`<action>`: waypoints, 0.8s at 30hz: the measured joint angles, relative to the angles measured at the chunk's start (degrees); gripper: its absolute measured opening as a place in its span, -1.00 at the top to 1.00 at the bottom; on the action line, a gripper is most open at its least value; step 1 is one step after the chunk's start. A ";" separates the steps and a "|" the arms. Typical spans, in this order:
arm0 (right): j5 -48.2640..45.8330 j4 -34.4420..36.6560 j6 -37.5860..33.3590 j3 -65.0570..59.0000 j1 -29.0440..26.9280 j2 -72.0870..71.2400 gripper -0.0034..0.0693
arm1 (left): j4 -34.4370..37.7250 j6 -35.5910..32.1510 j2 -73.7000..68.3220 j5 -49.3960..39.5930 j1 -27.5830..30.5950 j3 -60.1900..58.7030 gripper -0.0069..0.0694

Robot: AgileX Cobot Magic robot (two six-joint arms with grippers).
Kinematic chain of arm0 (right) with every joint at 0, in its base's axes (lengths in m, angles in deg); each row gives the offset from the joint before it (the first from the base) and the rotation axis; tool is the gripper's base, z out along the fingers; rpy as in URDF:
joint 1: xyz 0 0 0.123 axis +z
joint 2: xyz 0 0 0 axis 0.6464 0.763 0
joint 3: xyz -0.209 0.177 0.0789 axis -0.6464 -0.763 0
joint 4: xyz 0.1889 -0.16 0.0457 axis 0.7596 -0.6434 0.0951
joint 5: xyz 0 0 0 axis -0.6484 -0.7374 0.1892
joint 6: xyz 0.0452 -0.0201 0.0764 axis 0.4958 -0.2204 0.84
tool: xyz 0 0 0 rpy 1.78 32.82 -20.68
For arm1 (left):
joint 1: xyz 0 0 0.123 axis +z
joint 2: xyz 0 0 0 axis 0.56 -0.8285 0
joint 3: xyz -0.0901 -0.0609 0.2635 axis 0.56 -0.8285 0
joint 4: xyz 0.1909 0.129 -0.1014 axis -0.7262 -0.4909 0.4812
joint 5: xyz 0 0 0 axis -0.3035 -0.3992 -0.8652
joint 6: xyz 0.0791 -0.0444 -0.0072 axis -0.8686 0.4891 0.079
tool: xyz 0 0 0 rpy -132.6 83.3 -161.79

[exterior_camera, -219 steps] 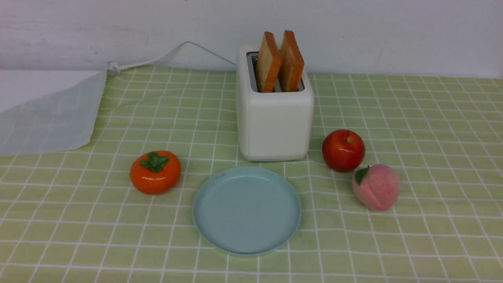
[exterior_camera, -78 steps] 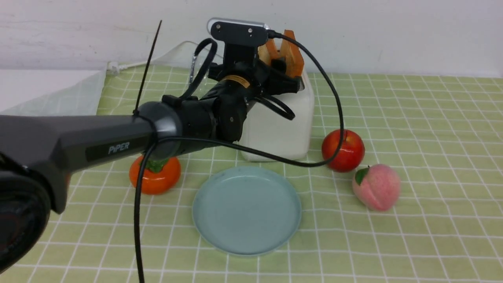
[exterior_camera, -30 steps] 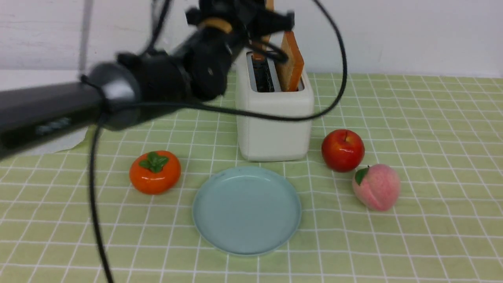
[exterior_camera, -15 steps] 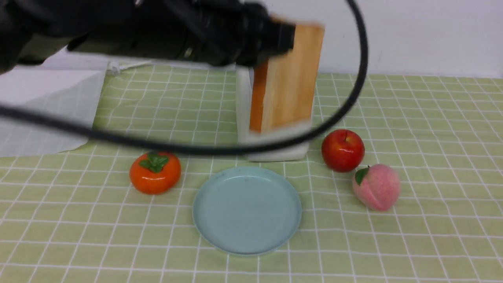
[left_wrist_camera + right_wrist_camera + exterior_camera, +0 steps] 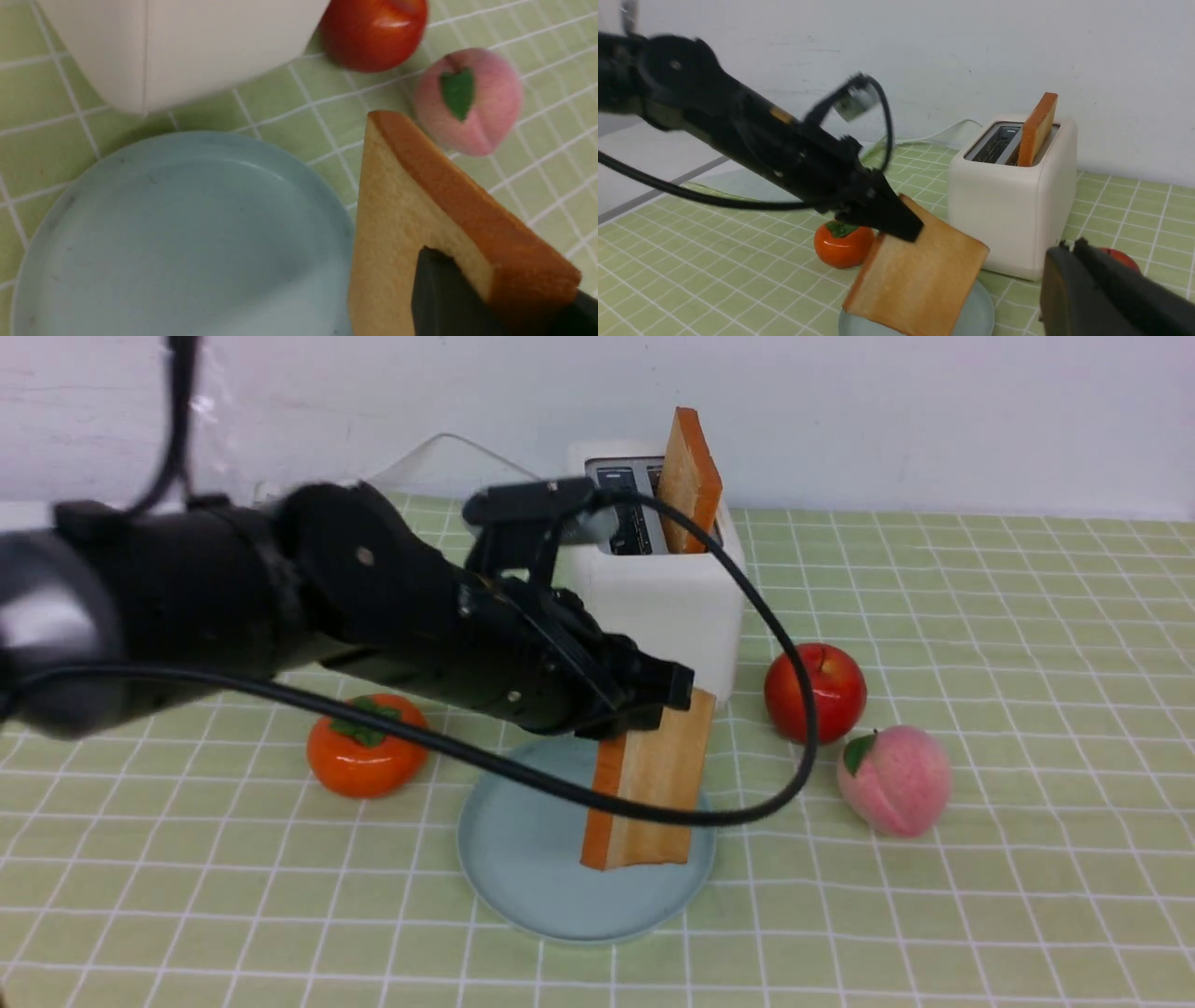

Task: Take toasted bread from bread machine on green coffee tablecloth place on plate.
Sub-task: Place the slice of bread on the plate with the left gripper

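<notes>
My left gripper [image 5: 674, 702] is shut on the top edge of one toasted bread slice [image 5: 651, 789], which hangs upright over the right part of the pale blue plate [image 5: 523, 859]. I cannot tell whether its lower edge touches the plate. In the left wrist view a black finger [image 5: 439, 289] presses the slice's tan face [image 5: 397, 224] above the plate [image 5: 163, 233]. A second slice [image 5: 692, 476] stands in the right slot of the cream bread machine [image 5: 672, 607] on the green coffee tablecloth [image 5: 980, 663]. My right gripper [image 5: 1070, 243] is shut on nothing, away from the toaster [image 5: 1013, 210].
An orange persimmon [image 5: 366, 747] lies left of the plate. A red apple [image 5: 815, 691] and a pink peach [image 5: 894, 779] lie to its right. The left arm's black cable [image 5: 794, 709] loops in front of the toaster. The cloth's corner is folded back at the far left.
The left gripper has pulled one slice out of the toaster's left slot and swung it down and forward. The slice now hangs low over the plate instead of in front of the toaster.
</notes>
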 joint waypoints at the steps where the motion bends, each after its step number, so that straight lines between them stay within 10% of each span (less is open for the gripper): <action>1: 0.00 0.05 0.00 0.00 0.00 0.00 0.90 | 0.10 0.00 -1.08 0.59 0.00 0.00 0.53; 13: -0.06 0.71 0.00 0.00 0.00 0.00 0.90 | 0.53 4.11 -5.72 8.88 0.00 0.00 0.49; 24: 0.43 0.89 0.00 0.00 0.00 0.00 0.89 | -2.33 4.49 -6.46 5.51 0.00 0.00 -0.35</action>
